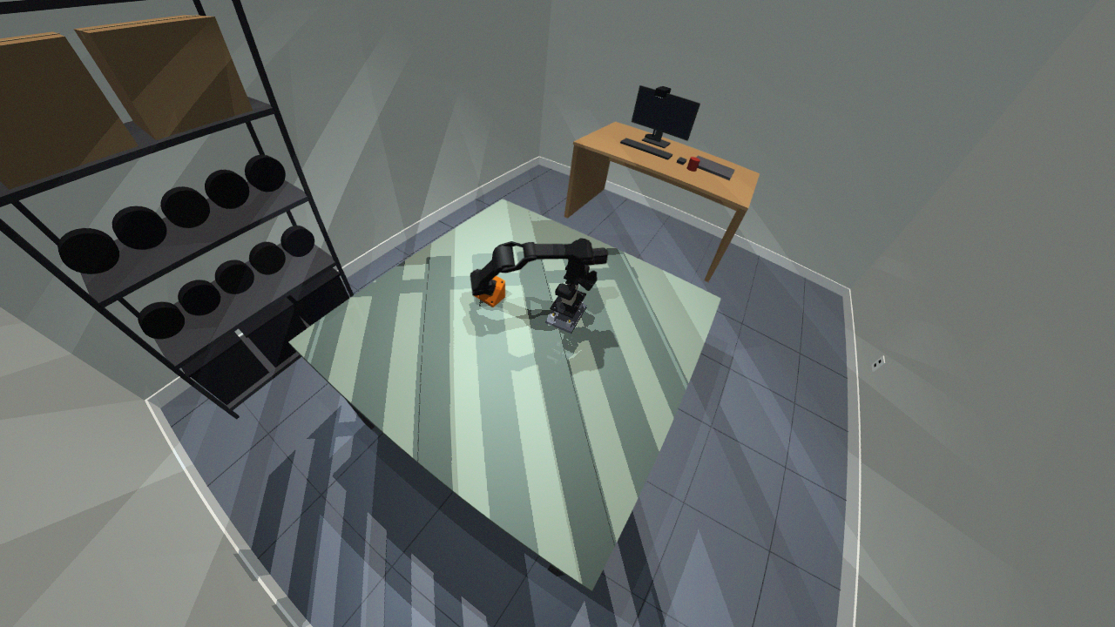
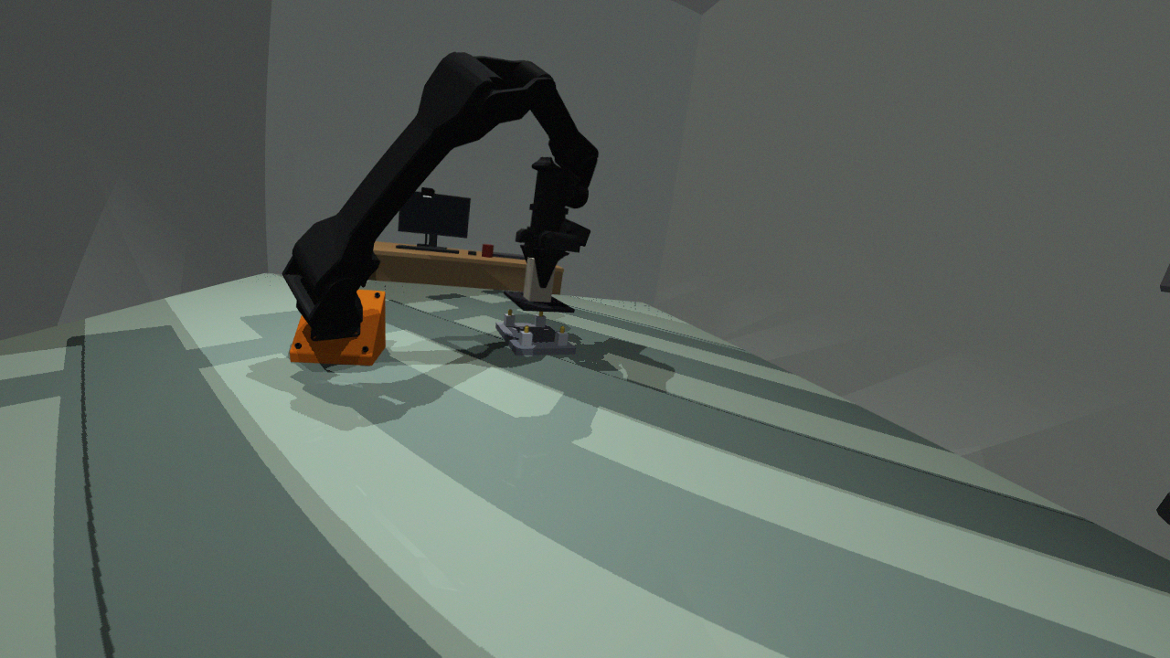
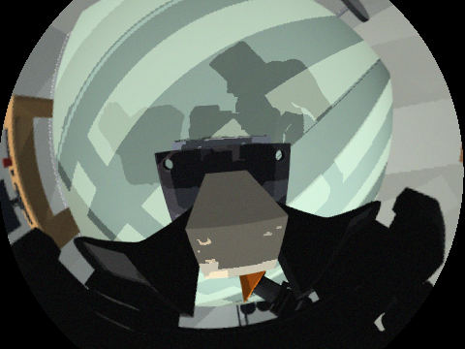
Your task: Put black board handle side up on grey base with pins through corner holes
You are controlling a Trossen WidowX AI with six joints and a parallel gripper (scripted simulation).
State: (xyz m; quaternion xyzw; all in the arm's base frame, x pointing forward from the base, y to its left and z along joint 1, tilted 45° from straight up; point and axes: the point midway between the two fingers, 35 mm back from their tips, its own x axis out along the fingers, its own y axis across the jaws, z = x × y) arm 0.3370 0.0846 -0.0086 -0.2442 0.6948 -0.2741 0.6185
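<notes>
My gripper (image 2: 539, 274) (image 3: 231, 204) is shut on the pale square handle (image 2: 536, 281) (image 3: 237, 223) of the black board. The board (image 2: 560, 307) (image 3: 184, 181) hangs about level, handle side up, a little above the grey base (image 2: 523, 350) (image 3: 220, 141) (image 1: 567, 328). In the exterior view, gold pins (image 2: 526, 329) (image 2: 562, 329) on the posts stand below the board with a gap between. In the wrist view the board hides most of the base; only its far edge shows. Two corner holes (image 3: 168, 164) (image 3: 279, 155) are visible there, with no pin seen in them.
The arm's orange mount (image 1: 492, 291) (image 2: 336, 347) stands on the striped green table (image 1: 498, 405) (image 2: 654, 524), left of the base in the top and exterior views. A desk (image 1: 662, 167) with a monitor (image 1: 665, 112) and a shelf rack (image 1: 194, 257) stand beyond the table.
</notes>
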